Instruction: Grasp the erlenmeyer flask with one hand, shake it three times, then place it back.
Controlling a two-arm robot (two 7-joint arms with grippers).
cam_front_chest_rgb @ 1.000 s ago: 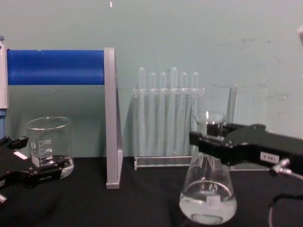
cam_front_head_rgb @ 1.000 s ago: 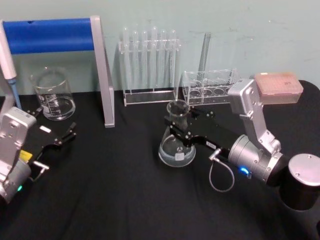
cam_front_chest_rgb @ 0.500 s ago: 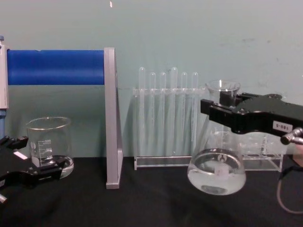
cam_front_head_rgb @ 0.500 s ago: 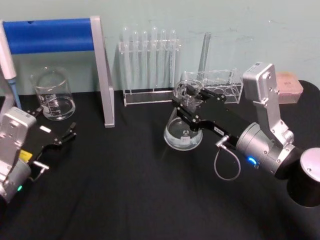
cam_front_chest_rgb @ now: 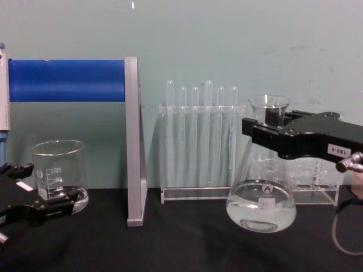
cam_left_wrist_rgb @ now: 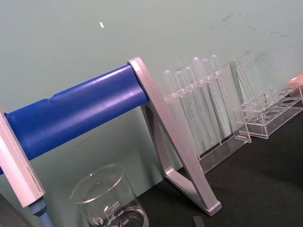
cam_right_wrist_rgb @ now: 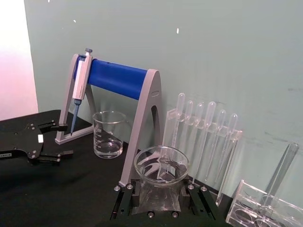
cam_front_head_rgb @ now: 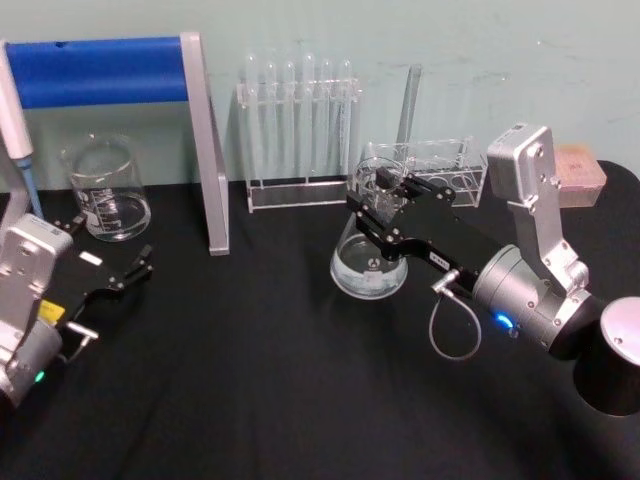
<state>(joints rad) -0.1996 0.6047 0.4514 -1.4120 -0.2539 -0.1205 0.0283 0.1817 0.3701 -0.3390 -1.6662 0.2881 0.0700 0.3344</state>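
Here, in the head view, the right hand (cam_front_head_rgb: 380,203) is clamped on the neck of the erlenmeyer flask (cam_front_head_rgb: 366,266), one finger on each side just under the flared rim. The flask is a little right of the middle of the black worktop (cam_front_head_rgb: 250,390), in front of the tall test-tube rack (cam_front_head_rgb: 298,130) and the low clear rack (cam_front_head_rgb: 425,168). The left hand (cam_front_head_rgb: 114,238) hovers at the worktop's left edge with its fingers spread and nothing between them. It is near the beaker (cam_front_head_rgb: 106,190), which stands beside the blue-barred stand (cam_front_head_rgb: 110,68).

In the left wrist view the beaker, the stand's blue bar and grey leg, and both racks show against the green wall.

In the right wrist view the flask's round mouth lies between the two black fingers, which press on the neck from either side. Far off, the left hand is held open above the dark cloth, and a pipette (cam_right_wrist_rgb: 80,87) hangs at the stand's end.

In the chest view the flask is roughly upright, gripped at the neck by the right hand, which comes in from the right edge. Clear liquid fills the bottom of the wide base, and the base looks raised off the worktop. The left hand hovers at the left edge, beside the beaker.
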